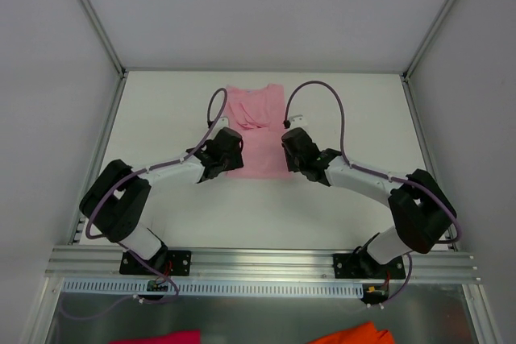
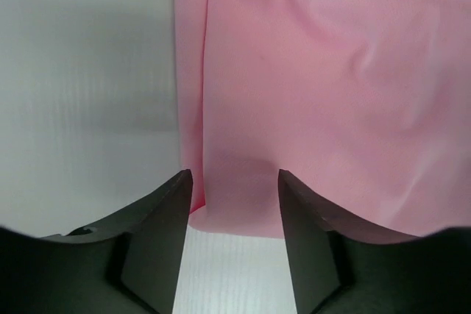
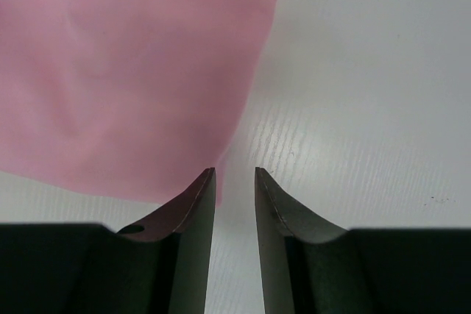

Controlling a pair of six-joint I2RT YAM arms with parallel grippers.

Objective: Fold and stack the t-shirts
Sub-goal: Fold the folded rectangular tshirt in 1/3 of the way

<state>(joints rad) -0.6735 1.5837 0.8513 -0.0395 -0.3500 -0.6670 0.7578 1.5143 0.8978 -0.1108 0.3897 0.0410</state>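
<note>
A light pink t-shirt [image 1: 256, 130] lies flat on the white table [image 1: 161, 110], folded into a narrow upright strip, neck end far from me. My left gripper [image 1: 228, 147] sits at its near left corner. In the left wrist view its jaws [image 2: 235, 178] stand apart, with the hem of the t-shirt [image 2: 316, 93] just between the tips and not pinched. My right gripper [image 1: 292, 145] is at the near right corner. In the right wrist view it [image 3: 235, 173] shows a narrow gap with bare table in it, and the t-shirt [image 3: 125, 71] lies just left of the left finger.
A metal rail [image 1: 258, 262] runs along the near table edge with both arm bases on it. Below it lie a magenta cloth scrap [image 1: 161, 337] and an orange cloth scrap [image 1: 355, 333]. Grey walls close in the table's left, right and far sides.
</note>
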